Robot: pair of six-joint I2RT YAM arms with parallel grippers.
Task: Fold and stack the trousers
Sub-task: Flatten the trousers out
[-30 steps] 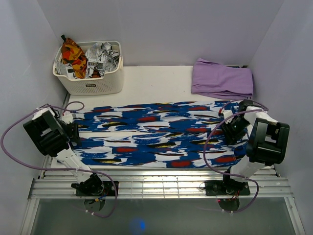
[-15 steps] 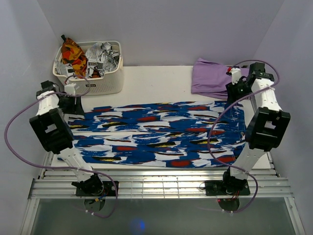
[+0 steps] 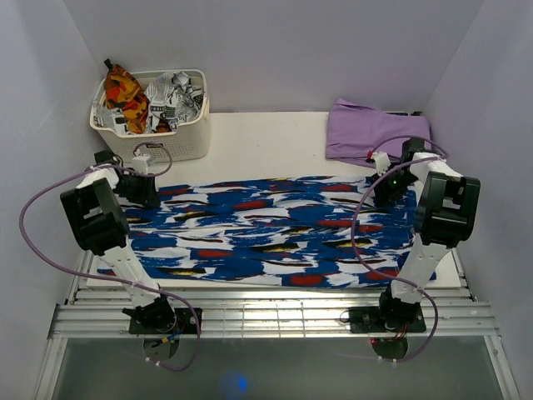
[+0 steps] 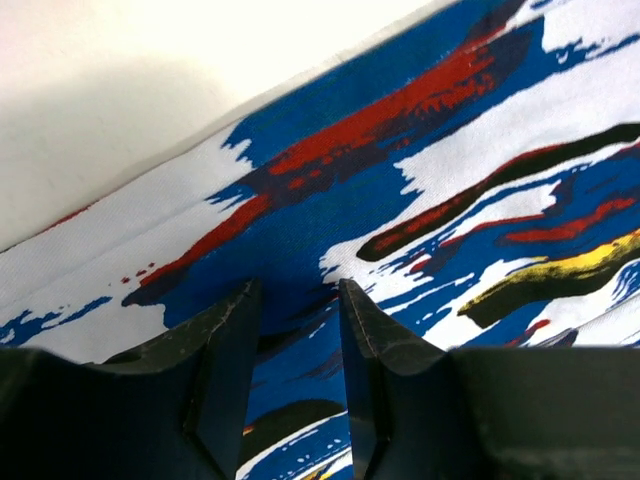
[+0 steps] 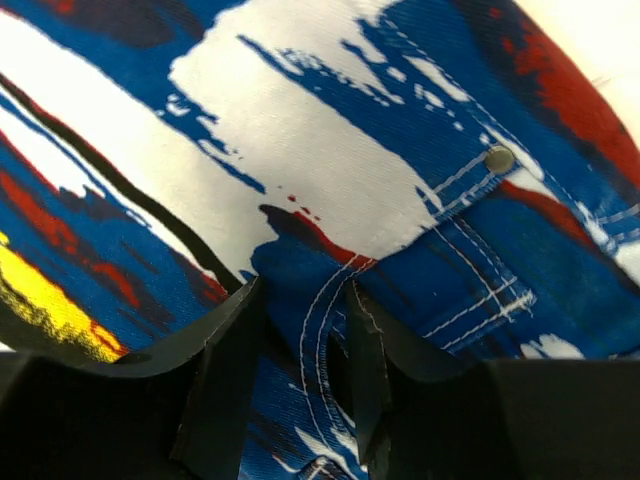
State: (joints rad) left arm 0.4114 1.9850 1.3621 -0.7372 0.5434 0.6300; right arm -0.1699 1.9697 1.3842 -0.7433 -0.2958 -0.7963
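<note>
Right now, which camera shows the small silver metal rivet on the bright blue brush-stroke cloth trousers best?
The right wrist view: the rivet sits sharp at a stitched pocket corner. The top external view shows the whole trousers, rivet too small to tell. The left wrist view shows only printed cloth, no rivet.

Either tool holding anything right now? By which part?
Cannot tell: left tool and right tool both straddle the trousers near the far edge, cloth in the gap; a closed pinch isn't visible.
</note>
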